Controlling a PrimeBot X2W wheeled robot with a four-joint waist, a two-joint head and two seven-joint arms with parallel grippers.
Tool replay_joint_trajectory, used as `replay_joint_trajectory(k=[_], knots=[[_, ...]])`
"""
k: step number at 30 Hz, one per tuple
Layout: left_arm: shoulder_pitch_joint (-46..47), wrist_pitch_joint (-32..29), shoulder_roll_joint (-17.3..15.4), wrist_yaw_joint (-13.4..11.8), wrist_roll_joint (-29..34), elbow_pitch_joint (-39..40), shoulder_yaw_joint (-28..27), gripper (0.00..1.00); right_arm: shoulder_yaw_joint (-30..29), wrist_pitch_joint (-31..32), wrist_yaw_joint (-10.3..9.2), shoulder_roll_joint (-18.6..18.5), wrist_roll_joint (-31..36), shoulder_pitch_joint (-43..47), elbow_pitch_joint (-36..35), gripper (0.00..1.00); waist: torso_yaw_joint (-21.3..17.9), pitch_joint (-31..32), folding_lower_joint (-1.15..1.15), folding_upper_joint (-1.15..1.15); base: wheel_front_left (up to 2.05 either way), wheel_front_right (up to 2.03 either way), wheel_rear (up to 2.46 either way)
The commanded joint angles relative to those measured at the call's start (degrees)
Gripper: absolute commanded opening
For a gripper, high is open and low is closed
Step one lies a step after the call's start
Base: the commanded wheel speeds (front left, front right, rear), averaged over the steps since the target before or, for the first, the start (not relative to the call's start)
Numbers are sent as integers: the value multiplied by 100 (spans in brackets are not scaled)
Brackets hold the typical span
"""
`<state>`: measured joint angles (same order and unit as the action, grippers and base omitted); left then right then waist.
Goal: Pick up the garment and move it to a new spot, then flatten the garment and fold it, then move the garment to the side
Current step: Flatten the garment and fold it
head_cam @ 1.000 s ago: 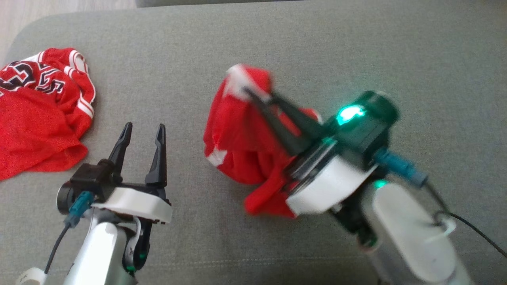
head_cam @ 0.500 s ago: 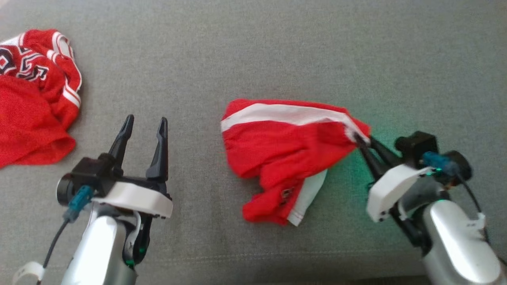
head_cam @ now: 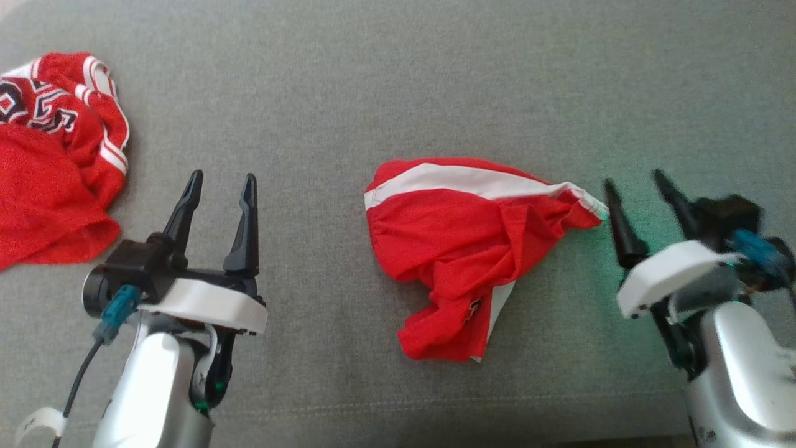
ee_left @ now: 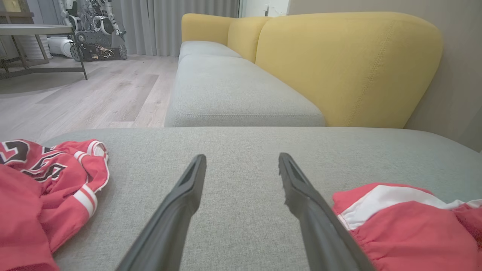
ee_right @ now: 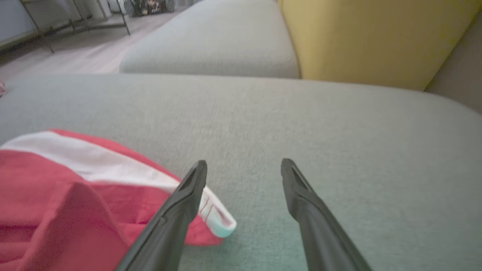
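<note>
While the left claw (head_cam: pixel 224 177) and right claw (head_cam: pixel 633 178) gape empty, the garment (head_cam: pixel 460 230) lies crosswise, tip pointing rightward.

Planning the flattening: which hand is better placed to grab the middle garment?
Likely right: the right hand, open, is beside the garment's white corner; the left hand is open but farther.

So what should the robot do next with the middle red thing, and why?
Probably reach the left gripper to the white-striped left end of the red garment. It lies bunched on the grey cushion, both grippers are open and hold nothing, and the right gripper sits beside its other end.
</note>
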<state>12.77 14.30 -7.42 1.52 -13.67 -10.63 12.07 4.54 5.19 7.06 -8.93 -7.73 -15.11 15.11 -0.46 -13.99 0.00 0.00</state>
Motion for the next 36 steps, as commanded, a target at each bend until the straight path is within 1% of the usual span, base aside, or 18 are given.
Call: replay_joint_trajectory(k=[1, 6, 11, 15, 19, 23, 36], knots=[[61, 70, -56, -32, 45, 178, -239, 100, -55, -150, 43, 72, 74, 82, -350, 100, -12, 107, 0, 0, 0, 0, 0], [-74, 70, -42, -77, 93, 234, -317, 100, -488, -459, 43, 366, 288, 393, -1055, 100, -10, 339, 0, 0, 0, 0, 0], [-259, 70, -71, -116, 135, 287, -377, 100, -357, -556, 43, 532, 364, 735, -1614, 100, 12, 579, 0, 0, 0, 0, 0], [-421, 70, -101, -131, 164, 301, -365, 100, -250, -516, 43, 582, 410, 1072, -1871, 100, 45, 769, 0, 0, 0, 0, 0], [-539, 66, -124, -159, 176, 309, -338, 100, -199, -478, 43, 599, 404, 1380, -1975, 100, 69, 901, 0, 0, 0, 0, 0], [-616, 35, -151, -192, 184, 338, -314, 100, -207, -448, 43, 603, 256, 1569, -1994, 100, 82, 957, 0, 0, 0, 0, 0], [-671, -37, -211, -262, 154, 420, -280, 100, -250, -447, 43, 604, 95, 1601, -1970, 100, 81, 938, 0, 0, 0, 0, 0]])
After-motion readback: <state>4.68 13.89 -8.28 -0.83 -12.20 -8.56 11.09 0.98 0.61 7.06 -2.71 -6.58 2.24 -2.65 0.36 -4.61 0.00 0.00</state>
